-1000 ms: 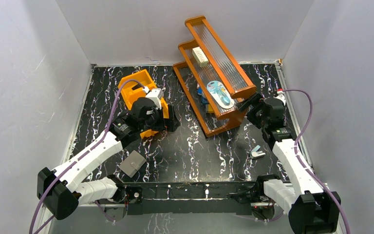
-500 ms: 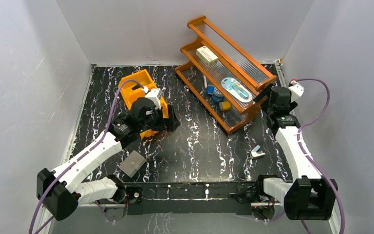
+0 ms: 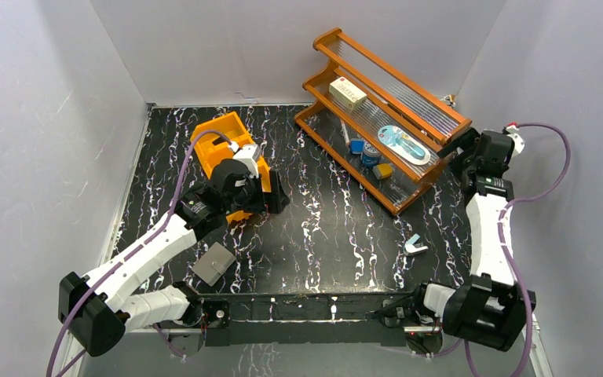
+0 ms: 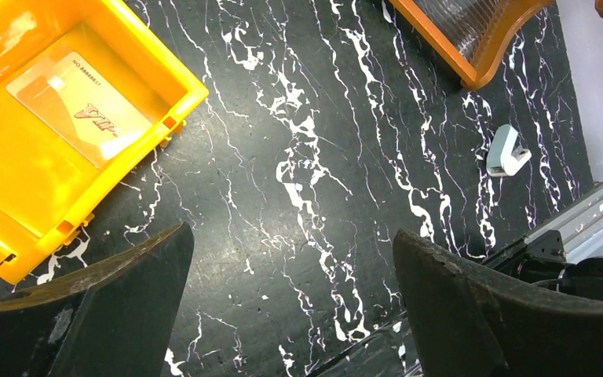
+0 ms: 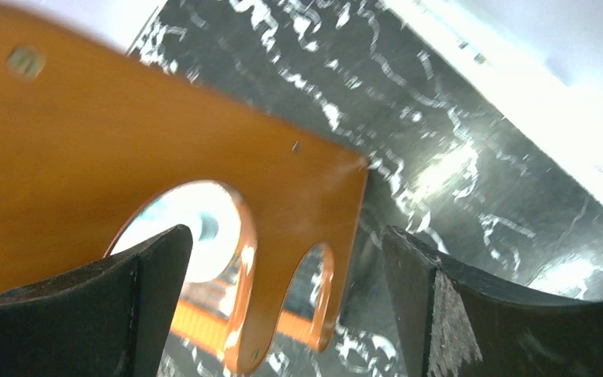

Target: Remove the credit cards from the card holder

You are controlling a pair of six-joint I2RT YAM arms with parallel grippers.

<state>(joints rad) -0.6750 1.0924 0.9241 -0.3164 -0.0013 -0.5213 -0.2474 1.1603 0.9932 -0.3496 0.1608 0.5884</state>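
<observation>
Left claw (image 4: pixel 290 310): fingers spread wide, nothing held, over bare counter (image 3: pixel 322 228) just right of the bin (image 3: pixel 228 126).
Right claw (image 5: pixel 283 314): fingers wide apart, the rack's orange end panel seen between them; contact cannot be told.
Counter: black, white-veined.
Rack (image 3: pixel 396 82): orange, three tiers, upper right of the overhead frame; carries a cream box (image 3: pixel 347 93) and a blue blister pack (image 3: pixel 403 145).
Bin: orange, upper left of centre.
Card holder (image 3: pixel 213 263): grey, shut, flat on the counter, lower left beside the left arm.
Credit card (image 4: pixel 78 106): one, tan-orange, flat inside the bin.
Pale clip-like item (image 3: pixel 416 246): lower right, kind unclear.
</observation>
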